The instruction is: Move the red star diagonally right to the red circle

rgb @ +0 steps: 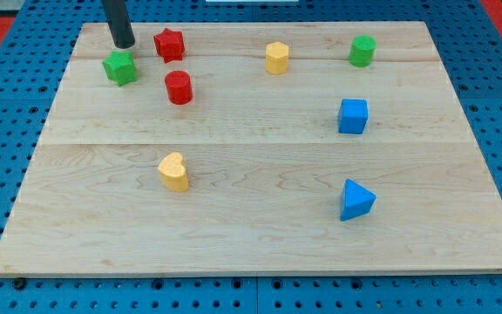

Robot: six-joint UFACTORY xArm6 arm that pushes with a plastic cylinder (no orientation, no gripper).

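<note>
red star (pixel 169 44), red circle (pixel 179 87), pale wooden board (pixel 260 231)

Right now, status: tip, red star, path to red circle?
My tip at the view's top left, just left of red star, above green block. Red circle just below star. Nothing between them.

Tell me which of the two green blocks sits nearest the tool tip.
The green star at the view's top left, just below my tip. The other green block sits far across at the view's top right.

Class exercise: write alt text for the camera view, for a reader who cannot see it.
My tip rests at the wooden board's top left, between the green star and the red star, with the red circle just below. Yellow, green and blue blocks are scattered elsewhere.
</note>
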